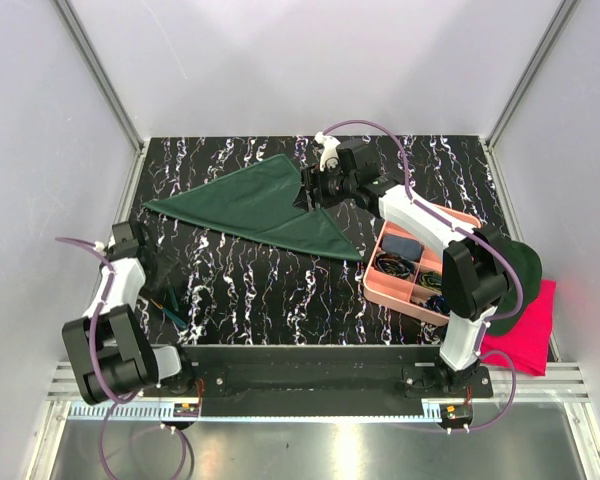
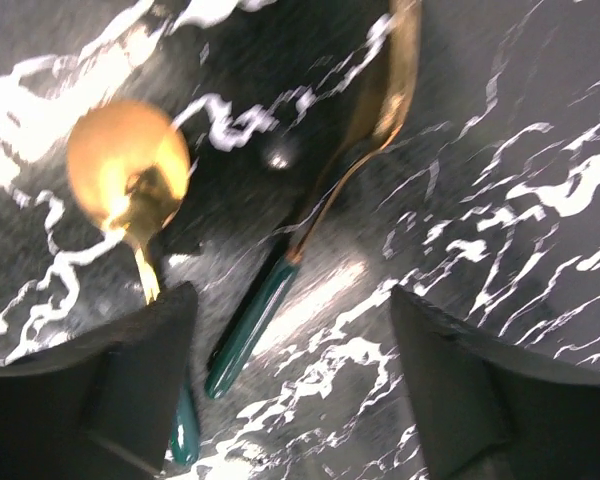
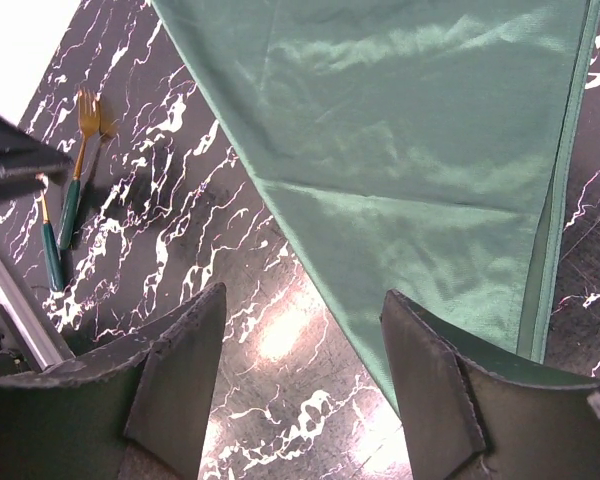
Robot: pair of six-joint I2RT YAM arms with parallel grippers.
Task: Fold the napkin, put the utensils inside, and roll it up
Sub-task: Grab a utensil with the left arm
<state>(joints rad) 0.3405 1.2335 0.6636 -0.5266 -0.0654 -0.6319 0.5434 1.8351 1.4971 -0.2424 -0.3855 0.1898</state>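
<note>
The dark green napkin lies folded into a triangle on the black marbled table, filling the upper part of the right wrist view. My right gripper hovers open at the napkin's right edge, and its jaws straddle the folded edge and bare table. The utensils lie near the front left. Close up, they are a gold spoon and a second gold piece with a green handle. My left gripper stands open just above them, holding nothing.
A pink tray holding small items sits at the right, under the right arm. A bright pink-red cloth and a dark round cloth lie beyond it. White enclosure walls ring the table.
</note>
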